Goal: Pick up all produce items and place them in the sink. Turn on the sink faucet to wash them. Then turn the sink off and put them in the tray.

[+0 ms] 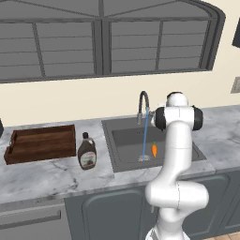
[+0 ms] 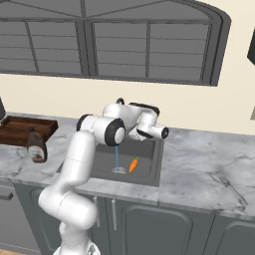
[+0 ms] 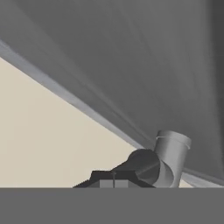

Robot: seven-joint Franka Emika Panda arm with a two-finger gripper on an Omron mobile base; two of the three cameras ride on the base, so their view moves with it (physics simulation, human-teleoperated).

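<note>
Washing: water's running from the sink faucet (image 1: 143,101) onto the sink (image 1: 126,138) floor
carrot (image 1: 154,150): lying in the basin, just beside the stream
end effector (image 3: 113,181): pressed together, empty, up by the faucet
handling: probably light, stiff, wet-slippery, so I'd pinch mid-body

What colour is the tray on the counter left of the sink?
Dark brown wood. The tray shows best in the left base view.
</note>
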